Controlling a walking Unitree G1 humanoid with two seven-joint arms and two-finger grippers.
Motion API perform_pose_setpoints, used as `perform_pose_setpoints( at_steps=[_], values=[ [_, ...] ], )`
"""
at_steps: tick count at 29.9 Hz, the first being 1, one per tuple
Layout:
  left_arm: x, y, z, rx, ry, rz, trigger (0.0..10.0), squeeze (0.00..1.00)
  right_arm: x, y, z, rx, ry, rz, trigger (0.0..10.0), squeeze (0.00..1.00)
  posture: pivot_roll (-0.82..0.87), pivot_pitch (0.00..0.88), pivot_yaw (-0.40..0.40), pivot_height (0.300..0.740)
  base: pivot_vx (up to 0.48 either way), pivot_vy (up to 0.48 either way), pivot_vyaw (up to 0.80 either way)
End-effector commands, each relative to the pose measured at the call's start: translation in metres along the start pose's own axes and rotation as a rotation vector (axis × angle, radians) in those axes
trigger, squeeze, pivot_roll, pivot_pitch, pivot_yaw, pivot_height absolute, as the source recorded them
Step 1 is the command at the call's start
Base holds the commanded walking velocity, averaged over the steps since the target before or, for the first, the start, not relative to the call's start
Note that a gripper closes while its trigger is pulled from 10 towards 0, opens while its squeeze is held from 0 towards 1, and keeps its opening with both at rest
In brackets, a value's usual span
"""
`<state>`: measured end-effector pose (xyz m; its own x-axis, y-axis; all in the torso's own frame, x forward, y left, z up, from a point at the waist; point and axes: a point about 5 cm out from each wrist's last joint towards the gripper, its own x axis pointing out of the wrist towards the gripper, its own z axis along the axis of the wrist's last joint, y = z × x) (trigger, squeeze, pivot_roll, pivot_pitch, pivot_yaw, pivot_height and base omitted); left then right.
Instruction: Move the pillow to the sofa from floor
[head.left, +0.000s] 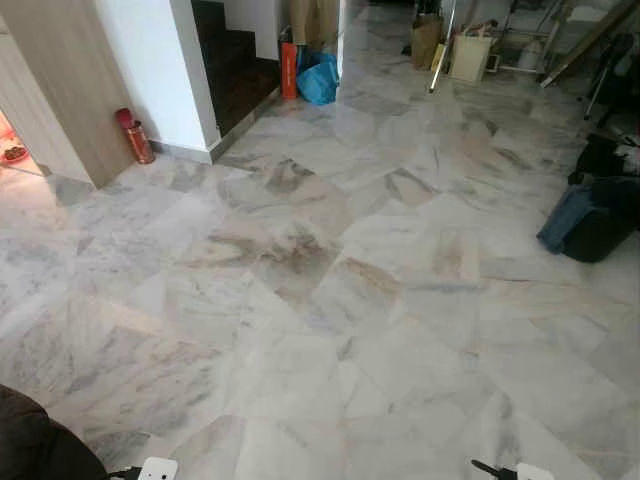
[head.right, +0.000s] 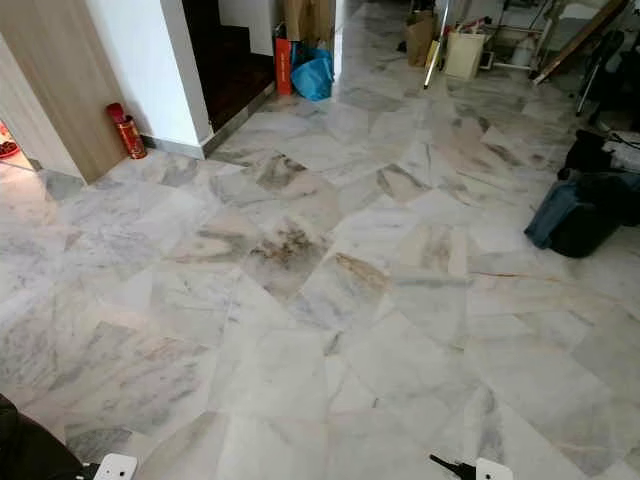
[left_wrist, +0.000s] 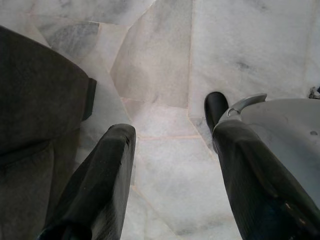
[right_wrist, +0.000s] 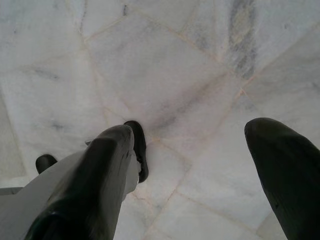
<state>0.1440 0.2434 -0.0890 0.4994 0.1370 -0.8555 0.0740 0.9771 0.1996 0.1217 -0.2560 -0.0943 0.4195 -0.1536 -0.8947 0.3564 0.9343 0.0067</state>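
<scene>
The floor is shiny marble, white and grey, cut into big odd shapes with some brown marks near the middle. On the far left stands a light wooden panel, and next to it a white wall. A red can stands on the floor by the wall. Dark stairs go up behind the wall. A blue bag sits past the stairs. Paper bags and long poles lean at the far end. A dark bag lies on the right.
</scene>
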Motion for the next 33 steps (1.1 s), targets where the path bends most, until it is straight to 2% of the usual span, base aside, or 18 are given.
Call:
perform_pose_setpoints(
  at_steps=[1, 16, 17, 22, 33],
  values=[
    [0.0, -0.001, -0.002, 0.0, 0.011, -0.005, 10.0, 0.0, 0.0, -0.001, -0.002, 0.013, 0.003, -0.006, 10.0, 0.0, 0.05, 0.0, -0.011, 0.74, 0.0, 0.0, 0.0],
    [0.001, -0.006, 0.005, 0.006, -0.005, -0.016, 10.0, 0.0, 0.0, -0.002, 0.004, -0.001, -0.012, -0.013, 10.0, 0.0, 0.05, 0.0, -0.018, 0.74, -0.032, 0.0, 0.0],
    [0.001, -0.006, 0.003, 0.006, -0.004, -0.017, 10.0, 0.0, 0.0, -0.002, 0.005, -0.022, -0.009, -0.01, 10.0, 0.0, 0.04, 0.0, -0.019, 0.74, -0.244, 0.0, 0.0],
    [-0.001, -0.001, -0.005, 0.0, 0.004, -0.015, 10.0, 0.0, 0.0, -0.004, 0.006, -0.011, -0.011, -0.017, 10.0, 0.0, 0.04, 0.0, -0.022, 0.74, -0.245, 0.0, 0.0],
    [0.002, -0.007, 0.008, -0.01, -0.016, -0.026, 10.0, 0.0, 0.0, -0.005, 0.006, -0.015, -0.009, -0.015, 10.0, 0.0, 0.05, 0.0, -0.031, 0.74, -0.254, 0.0, 0.0]
  ],
)
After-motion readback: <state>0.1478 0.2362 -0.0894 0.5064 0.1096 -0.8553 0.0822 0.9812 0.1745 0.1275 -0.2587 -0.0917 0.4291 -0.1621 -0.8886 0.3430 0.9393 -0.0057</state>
